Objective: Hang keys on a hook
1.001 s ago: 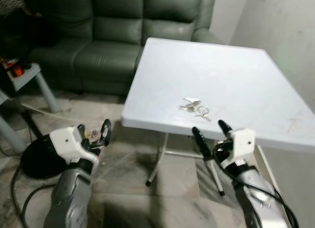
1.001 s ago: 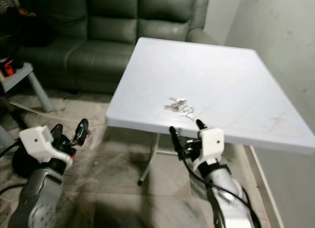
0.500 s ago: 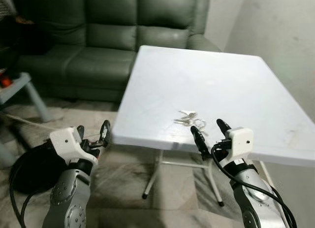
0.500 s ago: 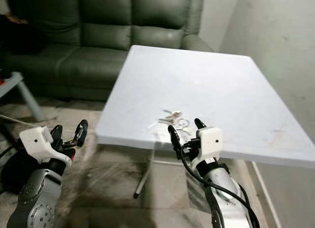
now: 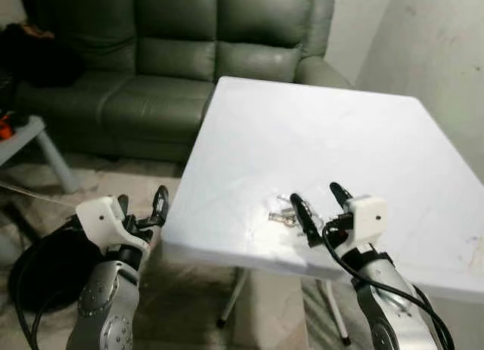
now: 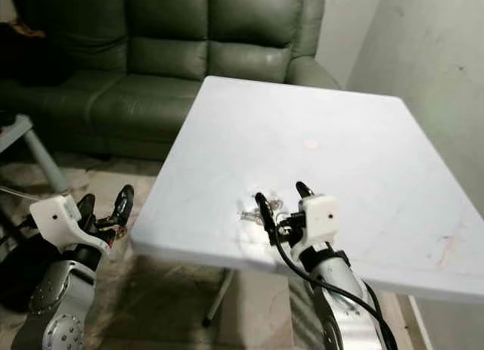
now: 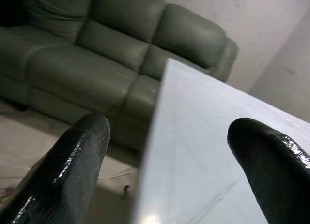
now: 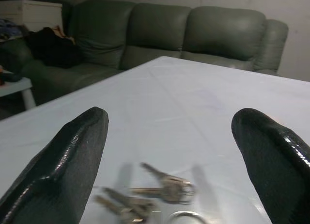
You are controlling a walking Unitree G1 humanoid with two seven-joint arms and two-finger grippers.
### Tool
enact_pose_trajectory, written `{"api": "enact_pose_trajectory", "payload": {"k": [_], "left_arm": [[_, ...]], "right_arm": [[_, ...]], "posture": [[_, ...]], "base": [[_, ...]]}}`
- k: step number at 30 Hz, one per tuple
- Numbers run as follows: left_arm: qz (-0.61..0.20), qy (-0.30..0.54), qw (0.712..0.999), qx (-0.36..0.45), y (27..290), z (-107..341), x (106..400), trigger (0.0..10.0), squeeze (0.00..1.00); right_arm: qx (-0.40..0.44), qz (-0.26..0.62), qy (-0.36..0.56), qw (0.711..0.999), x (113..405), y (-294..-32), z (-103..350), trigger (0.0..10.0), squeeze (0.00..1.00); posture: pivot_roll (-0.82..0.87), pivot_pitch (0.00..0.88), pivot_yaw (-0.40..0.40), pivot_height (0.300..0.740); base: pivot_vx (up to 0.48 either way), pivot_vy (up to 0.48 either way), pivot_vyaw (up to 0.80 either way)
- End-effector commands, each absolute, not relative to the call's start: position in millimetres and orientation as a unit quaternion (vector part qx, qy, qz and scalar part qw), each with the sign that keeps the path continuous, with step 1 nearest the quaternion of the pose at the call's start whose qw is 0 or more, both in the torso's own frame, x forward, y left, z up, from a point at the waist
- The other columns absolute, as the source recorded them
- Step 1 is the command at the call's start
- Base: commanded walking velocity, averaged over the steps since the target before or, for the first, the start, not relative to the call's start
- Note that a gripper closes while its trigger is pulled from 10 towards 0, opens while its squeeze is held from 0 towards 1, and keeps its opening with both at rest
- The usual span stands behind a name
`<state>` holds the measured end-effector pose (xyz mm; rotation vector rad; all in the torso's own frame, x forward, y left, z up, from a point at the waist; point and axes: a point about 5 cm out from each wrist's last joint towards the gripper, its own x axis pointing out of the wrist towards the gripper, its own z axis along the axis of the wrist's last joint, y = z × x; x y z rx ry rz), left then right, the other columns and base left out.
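2 black fingers (image 5: 300,213) of the right gripper (image 5: 318,211) spread apart above the keys (image 8: 154,192) on the white surface (image 5: 355,138), while the left gripper (image 5: 142,209), fingers apart, hangs beside its edge.

This is a living room in a home. A dark green leather three-seat sofa (image 5: 174,55) with plump cushions stands against a plain pale plastered wall (image 5: 439,55). In front of it is a white square folding table (image 6: 302,153) on thin metal legs, the sort used as a spare dining surface. The floor (image 5: 91,176) is laid with glossy marbled stone tiles. A small pale grey side table (image 5: 34,138) sits beside the sofa's near end, and dark clothing or a bag (image 8: 51,45) is heaped on the sofa's far seat.
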<state>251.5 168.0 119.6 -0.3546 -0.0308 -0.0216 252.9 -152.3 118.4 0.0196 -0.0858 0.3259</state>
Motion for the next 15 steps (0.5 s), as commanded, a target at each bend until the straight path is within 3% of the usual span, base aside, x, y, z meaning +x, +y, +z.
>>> {"api": "enact_pose_trajectory", "payload": {"k": [1,15], "left_arm": [[-0.018,-0.014,0.984,-0.176,162,120,250,10.0,0.00],[-0.057,-0.014,0.987,-0.152,148,119,244,10.0,0.00]], "right_arm": [[0.009,0.149,-0.043,0.988,251,-161,120,10.0,0.00],[0.010,0.157,-0.004,0.988,251,-160,116,10.0,0.00]], "posture": [[0.02,0.000,-0.053,0.732],[0.02,0.003,-0.061,0.732]], "base": [[0.000,0.000,0.00],[0.000,0.000,0.00]]}}
